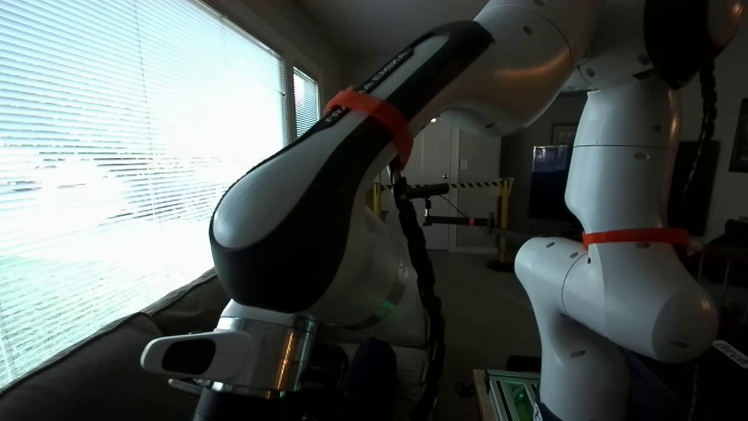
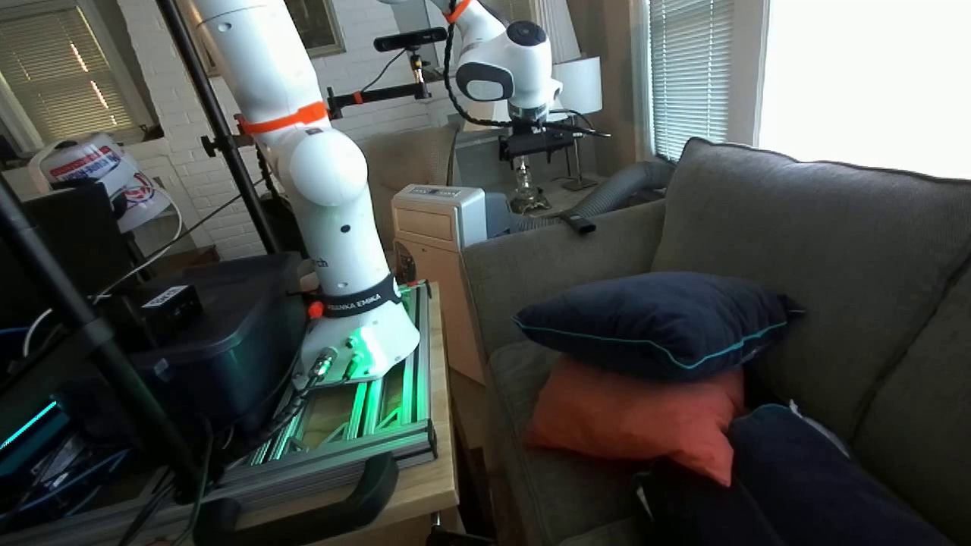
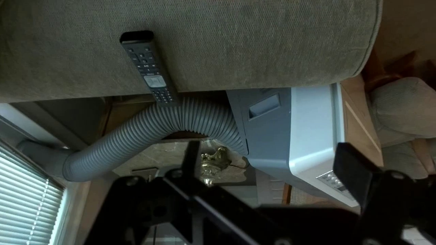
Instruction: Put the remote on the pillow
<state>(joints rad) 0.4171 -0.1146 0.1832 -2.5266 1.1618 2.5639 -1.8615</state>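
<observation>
Robotiq gripper (image 3: 269,151): fingers stood spread well apart. Remote control (image 3: 147,64), buttons up: lay on sofa arm (image 3: 255,44), one end overhanging. Navy pillow (image 2: 652,322), teal-piped: rested atop orange pillow (image 2: 633,413).

The remote (image 3: 151,69) lies on the sofa arm (image 3: 259,44) (one end overhanging), upper pillow (image 2: 656,322) atop lower pillow (image 2: 630,413)

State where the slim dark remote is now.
In the wrist view, the slim dark remote lies upper left on the grey fabric sofa arm, one end jutting toward the grey ribbed hose.
</observation>
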